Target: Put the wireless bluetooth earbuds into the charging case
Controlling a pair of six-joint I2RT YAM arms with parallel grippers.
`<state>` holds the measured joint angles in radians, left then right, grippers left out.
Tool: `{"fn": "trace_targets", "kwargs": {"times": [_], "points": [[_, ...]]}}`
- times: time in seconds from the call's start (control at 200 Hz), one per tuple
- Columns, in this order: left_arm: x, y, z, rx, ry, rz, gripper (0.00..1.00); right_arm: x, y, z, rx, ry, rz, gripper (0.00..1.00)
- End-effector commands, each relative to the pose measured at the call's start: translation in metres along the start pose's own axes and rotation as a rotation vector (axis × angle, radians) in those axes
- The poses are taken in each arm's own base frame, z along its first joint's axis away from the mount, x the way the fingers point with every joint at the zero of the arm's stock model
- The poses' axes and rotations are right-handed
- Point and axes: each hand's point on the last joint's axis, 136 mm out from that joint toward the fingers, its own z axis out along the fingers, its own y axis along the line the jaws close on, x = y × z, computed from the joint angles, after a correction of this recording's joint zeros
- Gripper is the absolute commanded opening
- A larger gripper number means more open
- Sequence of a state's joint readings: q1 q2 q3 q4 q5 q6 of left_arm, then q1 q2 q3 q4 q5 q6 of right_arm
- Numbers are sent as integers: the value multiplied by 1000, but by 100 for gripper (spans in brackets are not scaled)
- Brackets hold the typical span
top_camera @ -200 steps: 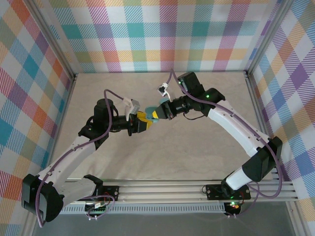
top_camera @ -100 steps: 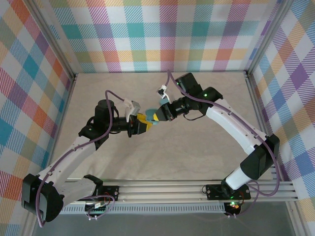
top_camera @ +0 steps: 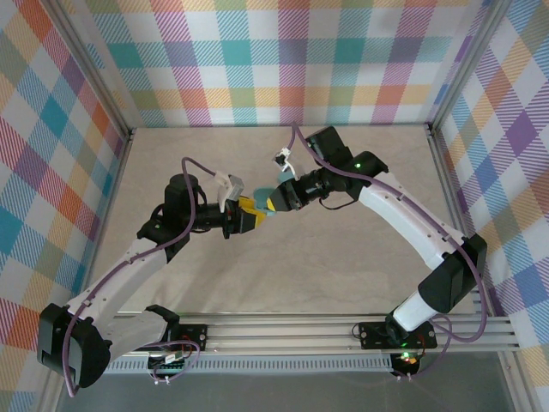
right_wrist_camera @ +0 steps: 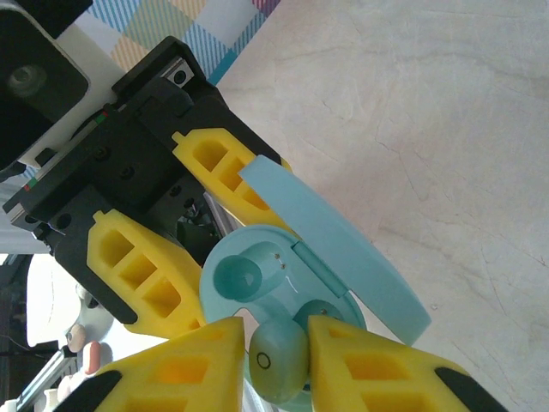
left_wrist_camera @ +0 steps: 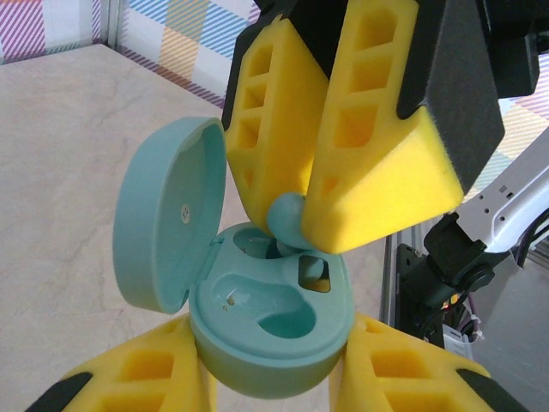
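Observation:
My left gripper (left_wrist_camera: 274, 367) is shut on the base of the teal charging case (left_wrist_camera: 257, 360) and holds it above the table with its lid (left_wrist_camera: 167, 223) swung open. One socket (left_wrist_camera: 287, 324) shows empty. A teal earbud (right_wrist_camera: 279, 356) hangs at the rim of the other socket, between the yellow fingers of my right gripper (right_wrist_camera: 279, 342). Those fingers stand slightly apart: one touches the earbud, and a thin gap shows beside the other. From above, both grippers (top_camera: 250, 213) (top_camera: 274, 202) meet over the middle of the table.
The beige table (top_camera: 343, 257) lies below both arms. Plaid walls (top_camera: 69, 129) close in the left, back and right sides. An aluminium rail (top_camera: 283, 335) runs along the near edge by the arm bases.
The right gripper's fingers have eased apart around the earbud. Both arms have barely shifted, and the left gripper's hold on the case is unchanged.

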<state>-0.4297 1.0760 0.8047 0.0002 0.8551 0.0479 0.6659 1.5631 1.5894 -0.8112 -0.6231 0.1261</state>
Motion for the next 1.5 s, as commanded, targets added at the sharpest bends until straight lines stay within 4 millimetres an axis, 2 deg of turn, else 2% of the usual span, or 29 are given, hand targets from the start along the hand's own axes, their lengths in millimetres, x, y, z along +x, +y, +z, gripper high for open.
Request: {"fn": "trace_targets", "kwargs": {"times": [0.0,0.675,1.495], "points": [[-28,-19,-8,50,-93,114,0,7,-3,2,5,37,39,29],[-28,-20,-9,56,-97,118,0,-8,-6,-6,79,-21,12,44],[-25,-23,-11,63,-93,122,0,-29,-6,-14,129,-92,-33,48]]}}
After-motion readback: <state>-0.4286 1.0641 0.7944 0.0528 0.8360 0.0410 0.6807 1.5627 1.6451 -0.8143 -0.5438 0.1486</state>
